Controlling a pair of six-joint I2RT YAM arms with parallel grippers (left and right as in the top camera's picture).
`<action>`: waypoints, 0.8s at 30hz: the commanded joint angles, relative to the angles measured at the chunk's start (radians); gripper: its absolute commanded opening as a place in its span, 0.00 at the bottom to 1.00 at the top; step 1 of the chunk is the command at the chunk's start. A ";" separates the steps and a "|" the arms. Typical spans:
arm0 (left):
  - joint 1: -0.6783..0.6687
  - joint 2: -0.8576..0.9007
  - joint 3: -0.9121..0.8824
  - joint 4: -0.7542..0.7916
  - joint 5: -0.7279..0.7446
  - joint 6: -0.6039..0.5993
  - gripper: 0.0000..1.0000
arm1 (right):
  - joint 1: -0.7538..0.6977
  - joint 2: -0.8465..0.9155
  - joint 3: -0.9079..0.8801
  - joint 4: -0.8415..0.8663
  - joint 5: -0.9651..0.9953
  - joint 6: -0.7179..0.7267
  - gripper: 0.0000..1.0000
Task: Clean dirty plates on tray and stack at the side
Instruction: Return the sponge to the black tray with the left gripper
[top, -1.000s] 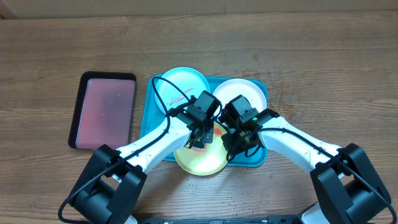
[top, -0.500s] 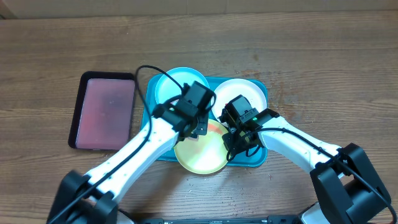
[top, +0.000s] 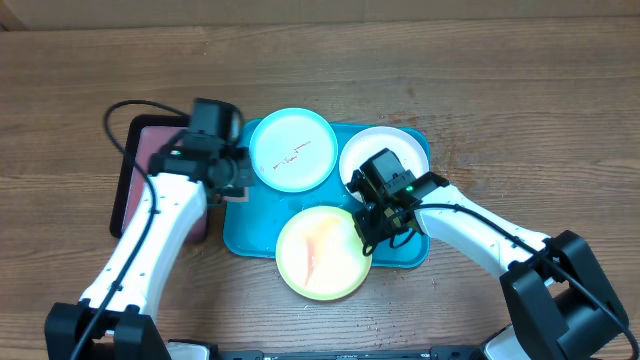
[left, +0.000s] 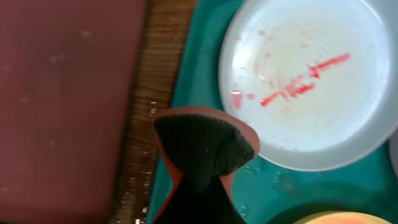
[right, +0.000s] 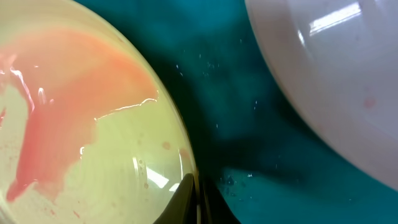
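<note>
Wooden table (top: 500, 100) is being used, with three plates (top: 292, 150) being carried on the teal tray (top: 238, 225). A sponge (left: 205, 149) is being clamped by the left gripper (top: 232, 178), clear only wrist-side; the green plate (top: 320, 255) is being pinched at its rim by the right gripper (top: 370, 225)

The left end effector (top: 232, 175), sponge (left: 205, 149) in its grip, has swung from above the green plate (top: 320, 255) toward nine o'clock, uncovering its pink smear.
</note>
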 joint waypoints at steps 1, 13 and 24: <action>0.074 -0.019 0.020 0.000 0.022 0.049 0.04 | 0.005 -0.028 0.092 -0.009 0.072 -0.001 0.04; 0.196 0.008 0.020 0.023 0.022 0.095 0.04 | 0.005 -0.037 0.328 -0.117 0.329 -0.002 0.04; 0.229 0.055 0.019 0.069 0.022 0.266 0.04 | 0.059 -0.054 0.406 -0.190 0.653 -0.002 0.04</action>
